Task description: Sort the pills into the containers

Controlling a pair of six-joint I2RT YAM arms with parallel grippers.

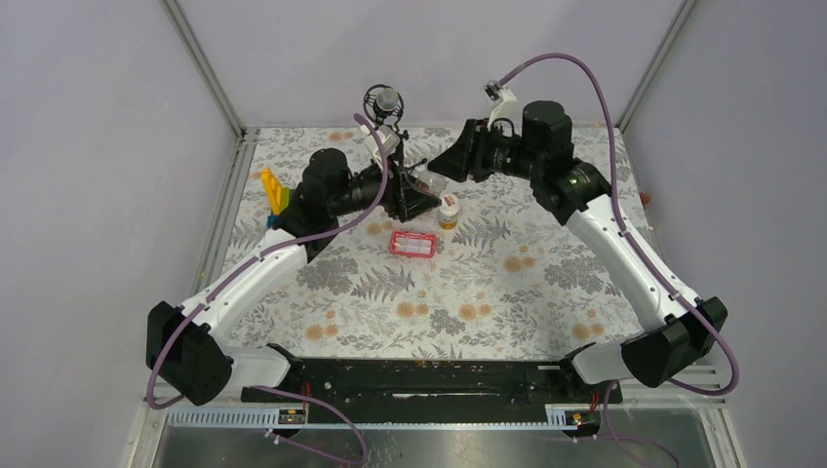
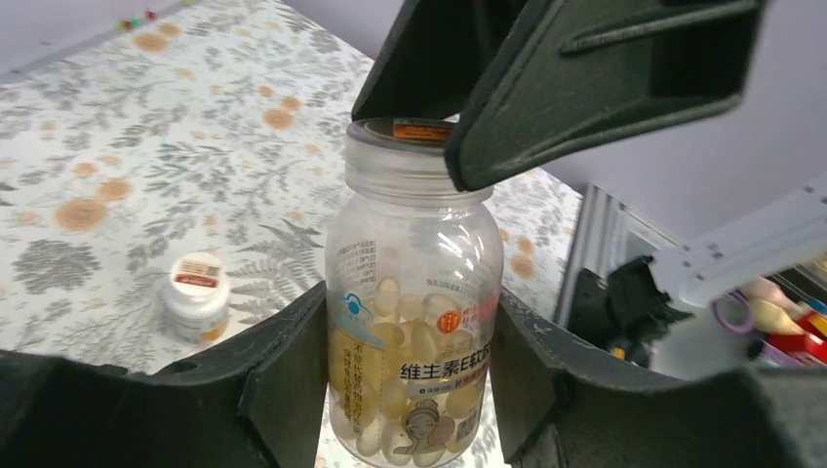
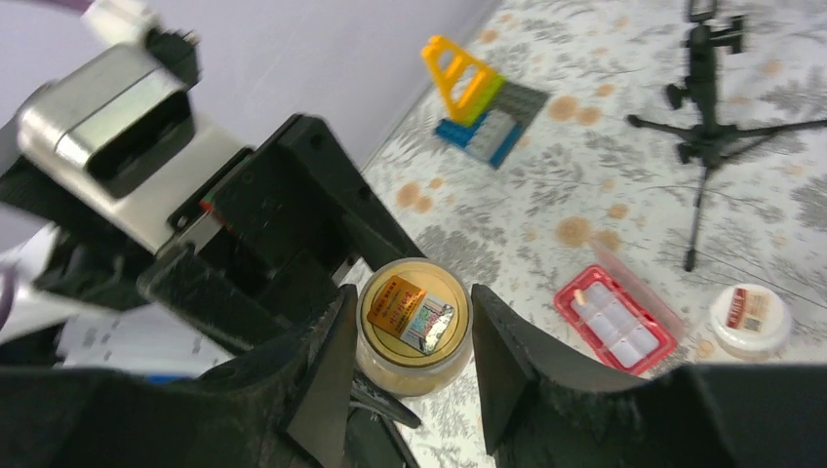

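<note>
A clear yellowish bottle point(image 2: 414, 302) full of pale yellow pills point(image 2: 388, 297) hangs above the cloth. My left gripper point(image 2: 408, 327) is shut on its body, one finger on each side. My right gripper point(image 3: 412, 317) comes from the right, and its fingers point(image 2: 546, 97) press both sides of the bottle's gold-stickered cap point(image 3: 414, 314). In the top view the two grippers meet at this bottle point(image 1: 425, 183) near the table's far middle. The white-capped bottle point(image 1: 449, 212) stands upright just below them. The pink compartment box point(image 3: 614, 322) lies open with one small pill point(image 3: 577, 295) in a corner cell.
A blue, yellow and grey toy-brick block point(image 1: 275, 195) sits at the far left of the flower-printed cloth. A small black tripod point(image 1: 385, 107) stands at the back, close behind the grippers. The pink box point(image 1: 413, 244) lies on the cloth in front of the white-capped bottle.
</note>
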